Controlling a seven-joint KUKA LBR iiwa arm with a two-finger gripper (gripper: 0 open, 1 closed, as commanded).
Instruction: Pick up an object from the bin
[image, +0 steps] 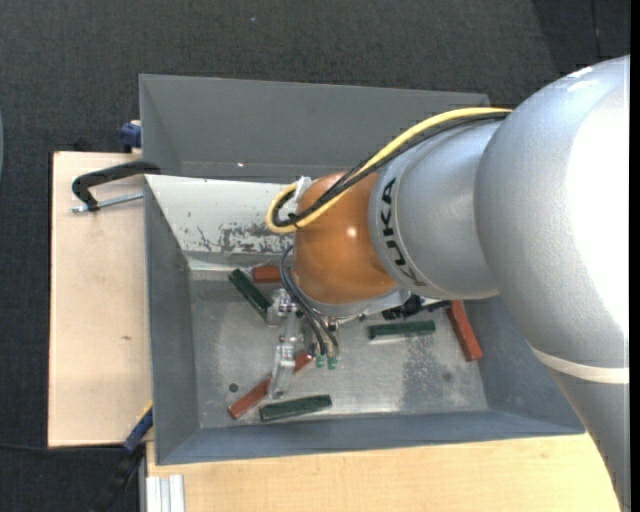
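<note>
My gripper hangs below the orange wrist cover, low over the middle of the bin floor, and its two fingers stand apart. The left finger reaches down to the upper end of a red-brown stick that lies slanted near the front wall. A dark green stick lies flat just beside that one, in front of the gripper. A small green bit sits by the right finger. I see nothing clamped between the fingers.
Another dark green stick and a short red piece lie at the back left. A green stick and a red stick lie to the right, partly under the arm.
</note>
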